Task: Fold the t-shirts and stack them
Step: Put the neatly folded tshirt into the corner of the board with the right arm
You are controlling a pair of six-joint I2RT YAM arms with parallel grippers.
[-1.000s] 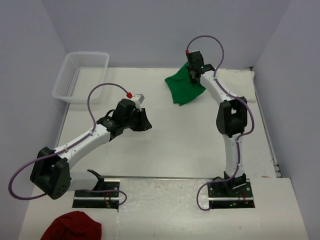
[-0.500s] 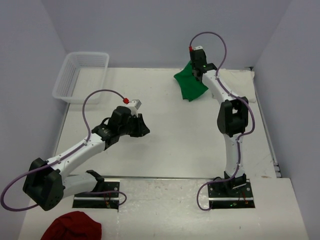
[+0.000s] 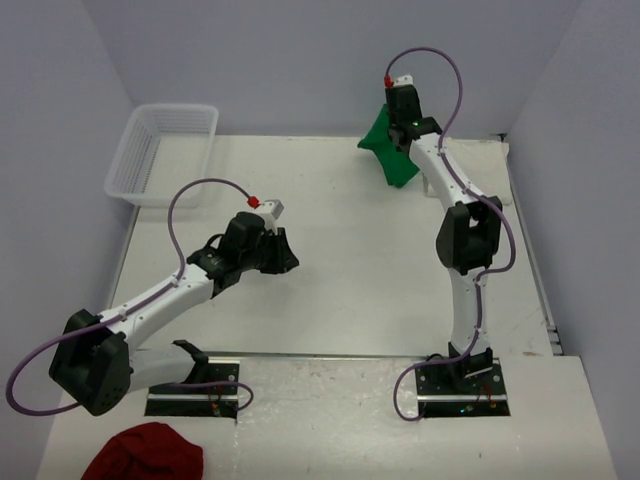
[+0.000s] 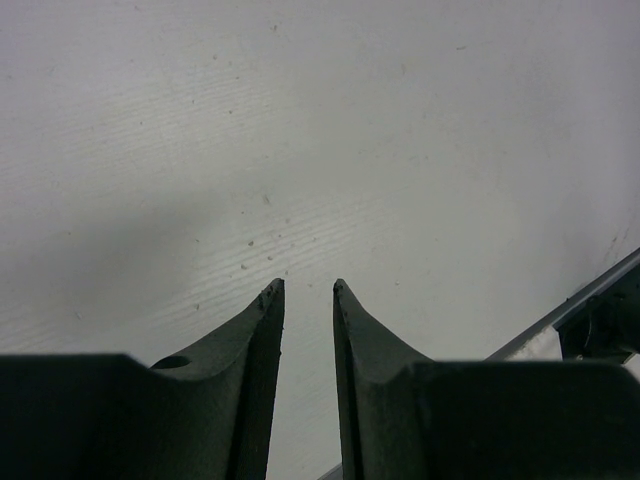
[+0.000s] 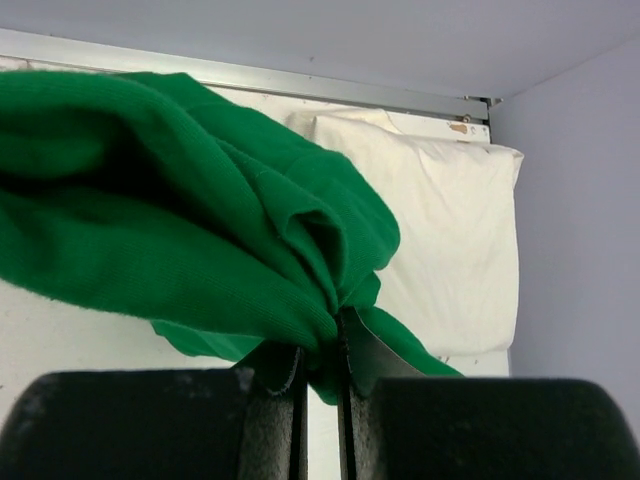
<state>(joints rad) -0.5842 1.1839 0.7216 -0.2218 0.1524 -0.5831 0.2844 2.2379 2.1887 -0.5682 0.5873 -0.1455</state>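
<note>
Right gripper [image 5: 320,345]: pinched tight on a bunched fold of the green t-shirt [image 5: 200,230], which drapes over and beside it.
Right wrist and top views: cream t-shirt [image 5: 440,230] lies flat just beyond the grip.
Left gripper [image 4: 308,290]: narrow gap, empty, over bare table [image 4: 320,120].
Top view only: basket [image 3: 165,150] ahead-left of the left gripper; dark red cloth [image 3: 145,455] behind its arm's base.

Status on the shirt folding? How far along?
Done: cream t-shirt looks folded flat at the far right edge. In hand: right hand shut on the green t-shirt, bunched and lifted; left hand empty over the table. Left: fold green, stack both.
</note>
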